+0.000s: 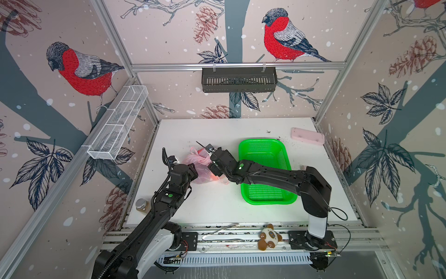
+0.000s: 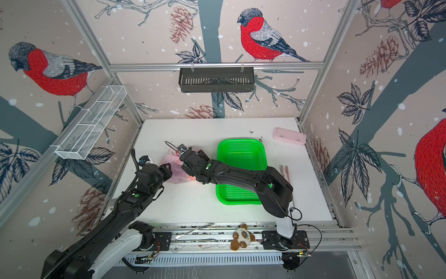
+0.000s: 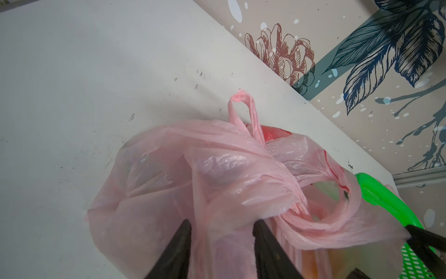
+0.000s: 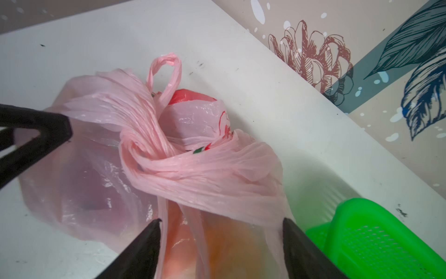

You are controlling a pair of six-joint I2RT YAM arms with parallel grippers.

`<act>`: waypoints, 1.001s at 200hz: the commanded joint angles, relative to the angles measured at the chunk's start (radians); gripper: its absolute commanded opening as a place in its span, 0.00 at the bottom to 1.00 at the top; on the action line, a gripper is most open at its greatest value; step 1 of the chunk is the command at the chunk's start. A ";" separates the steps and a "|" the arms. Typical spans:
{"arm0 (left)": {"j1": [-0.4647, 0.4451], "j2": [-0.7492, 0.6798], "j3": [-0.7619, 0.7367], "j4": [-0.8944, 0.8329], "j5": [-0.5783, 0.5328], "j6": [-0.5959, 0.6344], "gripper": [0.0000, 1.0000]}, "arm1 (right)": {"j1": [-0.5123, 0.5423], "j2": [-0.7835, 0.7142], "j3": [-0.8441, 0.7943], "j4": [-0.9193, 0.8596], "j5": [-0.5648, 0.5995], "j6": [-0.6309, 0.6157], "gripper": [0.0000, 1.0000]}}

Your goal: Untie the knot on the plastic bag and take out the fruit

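Plastic bag (image 1: 204, 177) is sitting on the worktop (image 1: 217, 207), just beside the green basket (image 1: 261, 142) and between my two arms, with the knot (image 4: 149, 157) facing up. My left fingers (image 3: 177, 251) are standing apart with a fold of film lying between them, not pinched as far as I can see. My right fingers (image 4: 142, 246) are standing wider apart on the basket side of the knot, gripping nothing. The film is looking thin, soft and crinkly. I am judging it slippery under hard pads and likely to stretch or tear if I am pulling on a single layer. The fruit (image 4: 224, 244) is glowing orange through the wall, so I am expecting round weight that rolls and drags the bag when I am tugging. The knot is reading as broad ropy bands wound loosely rather than cinched hard. I am choosing to grip the bunched handle material, where many layers are gathered. That means the upright loop (image 4: 166, 65) for one side and the thick band crossing the knot for the other, not the slack body film.
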State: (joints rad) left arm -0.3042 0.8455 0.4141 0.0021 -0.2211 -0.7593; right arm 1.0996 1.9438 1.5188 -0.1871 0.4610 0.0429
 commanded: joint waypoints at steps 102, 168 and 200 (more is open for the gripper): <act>0.002 -0.081 -0.034 -0.041 -0.064 -0.042 0.46 | 0.068 0.117 0.141 -0.051 0.163 -0.243 0.96; 0.002 -0.107 -0.062 -0.034 -0.078 -0.060 0.47 | 0.066 0.136 0.146 -0.004 0.136 -0.270 0.94; 0.002 -0.092 -0.069 -0.027 -0.078 -0.058 0.47 | 0.041 0.189 0.212 -0.012 0.079 -0.265 0.90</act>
State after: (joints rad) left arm -0.3042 0.7422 0.3481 -0.0422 -0.2726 -0.8055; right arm 1.1538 2.1033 1.6882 -0.2226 0.5812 -0.2150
